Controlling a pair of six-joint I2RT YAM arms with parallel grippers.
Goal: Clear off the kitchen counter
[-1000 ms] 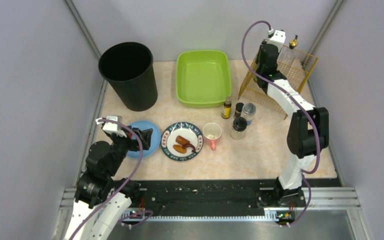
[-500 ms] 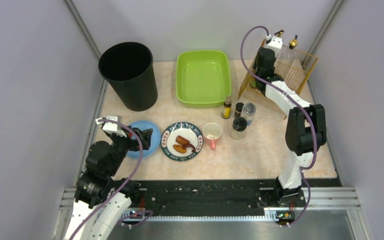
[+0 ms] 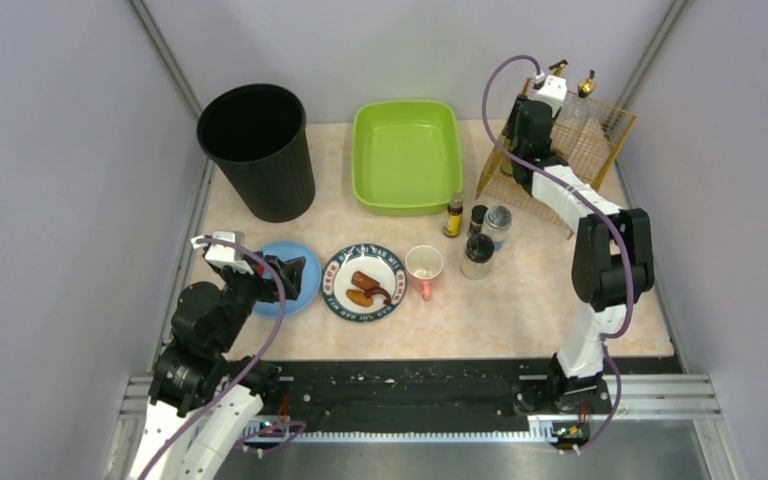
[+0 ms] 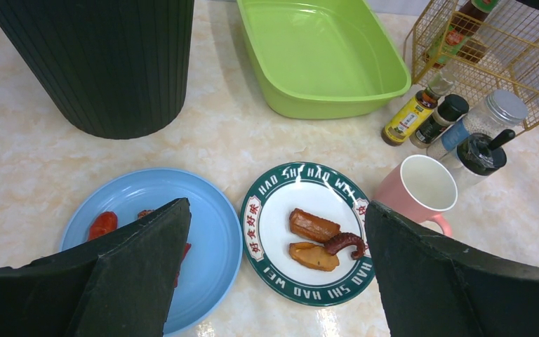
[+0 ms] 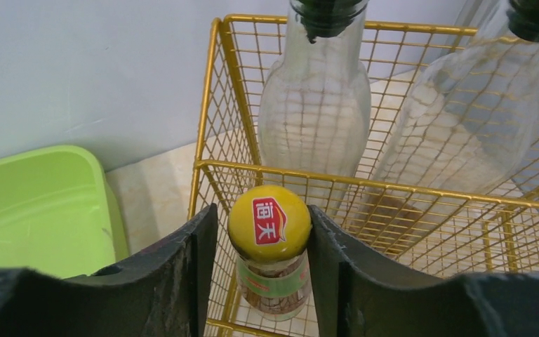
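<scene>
The kitchen counter (image 3: pixel 520 310) is beige, speckled stone. On it stand a blue plate (image 3: pixel 305 290) with red scraps, a green-rimmed plate (image 3: pixel 363 283) with two brown pieces and an octopus arm, a pink mug (image 3: pixel 424 268) and several small bottles (image 3: pixel 477 240). My left gripper (image 3: pixel 295 270) hovers open and empty over the two plates (image 4: pixel 275 205). My right gripper (image 3: pixel 517 160) is at the gold wire rack's (image 3: pixel 575 150) near left corner, its jaws (image 5: pixel 262 207) opening around a yellow-capped jar (image 5: pixel 269 225) inside the rack.
A tall black bin (image 3: pixel 258 150) stands at the back left and a lime-green tub (image 3: pixel 406 155) at the back middle. Two clear glass bottles (image 5: pixel 316 112) stand in the rack behind the jar. A black rail (image 3: pixel 400 385) runs along the near edge.
My right gripper has moved a little left and down at the rack's corner with the jar. The left arm has not moved.
</scene>
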